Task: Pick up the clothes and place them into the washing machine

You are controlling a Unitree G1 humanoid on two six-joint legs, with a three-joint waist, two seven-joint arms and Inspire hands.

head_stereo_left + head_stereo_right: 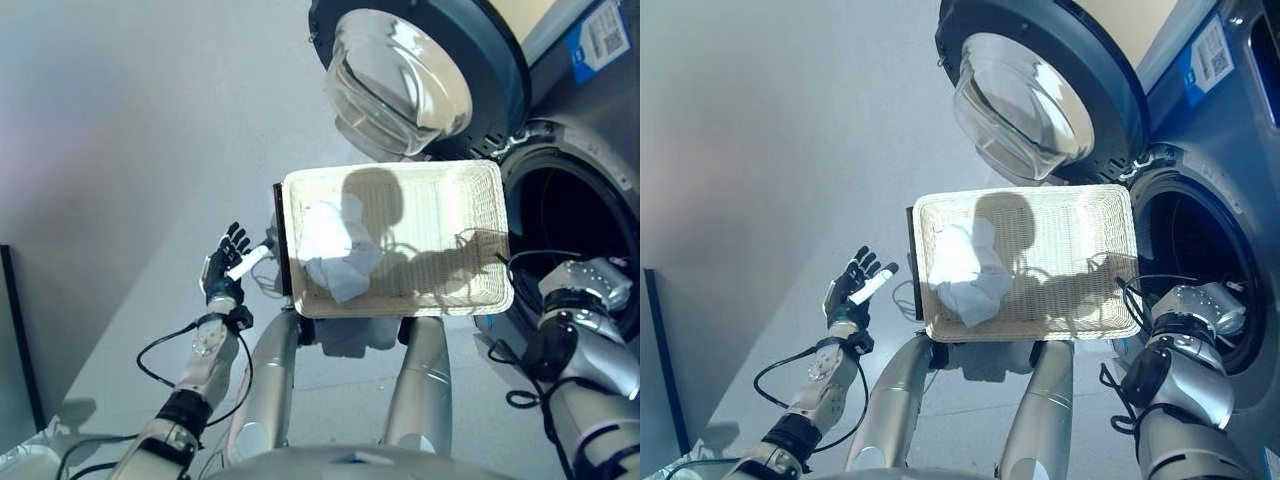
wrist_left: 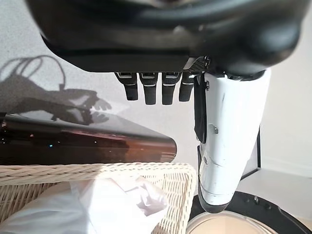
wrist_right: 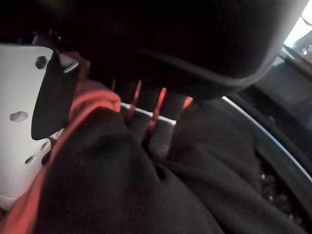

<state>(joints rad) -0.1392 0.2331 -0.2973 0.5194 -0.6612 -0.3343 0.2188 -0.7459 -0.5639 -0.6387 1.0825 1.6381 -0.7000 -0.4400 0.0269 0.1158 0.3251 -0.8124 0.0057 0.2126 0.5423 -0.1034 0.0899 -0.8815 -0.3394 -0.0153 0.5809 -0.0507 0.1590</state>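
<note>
A woven white basket [image 1: 395, 168] sits in front of me, holding a crumpled white cloth [image 1: 335, 250] in its left half. My left hand [image 1: 222, 270] hovers open just off the basket's left edge, fingers [image 2: 153, 90] straight and touching nothing. My right hand [image 1: 1195, 305] reaches into the mouth of the washing machine drum [image 1: 570, 215] at the right. In the right wrist view its thumb and fingers are closed on a black garment [image 3: 146, 185] with an orange-red lining. The fingertips are buried in the cloth.
The washer's round glass door [image 1: 400, 85] stands swung open above the basket's far edge. A dark panel [image 1: 15, 330] stands at the far left. Grey floor stretches to the left of the basket.
</note>
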